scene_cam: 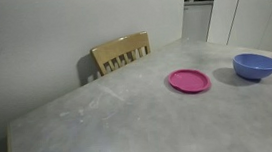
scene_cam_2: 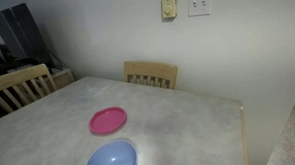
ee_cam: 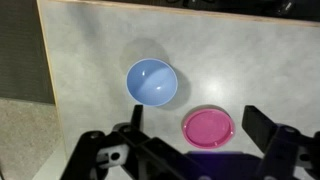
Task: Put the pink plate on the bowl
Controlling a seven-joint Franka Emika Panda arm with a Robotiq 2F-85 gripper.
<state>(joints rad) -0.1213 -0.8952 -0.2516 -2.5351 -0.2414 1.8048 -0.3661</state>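
Gripper [ee_cam: 197, 117] is held above desk [ee_cam: 90, 40]; fingers are spread, nothing is gripped.
Pink plate [ee_cam: 210, 128] is laid flat near bowl [ee_cam: 151, 82], inward of desk edges; shallow rim could be missed, plate shoved.

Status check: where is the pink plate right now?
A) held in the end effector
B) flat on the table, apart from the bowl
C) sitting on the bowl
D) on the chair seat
B: the pink plate lies flat on the table, with a clear gap to the bowl.
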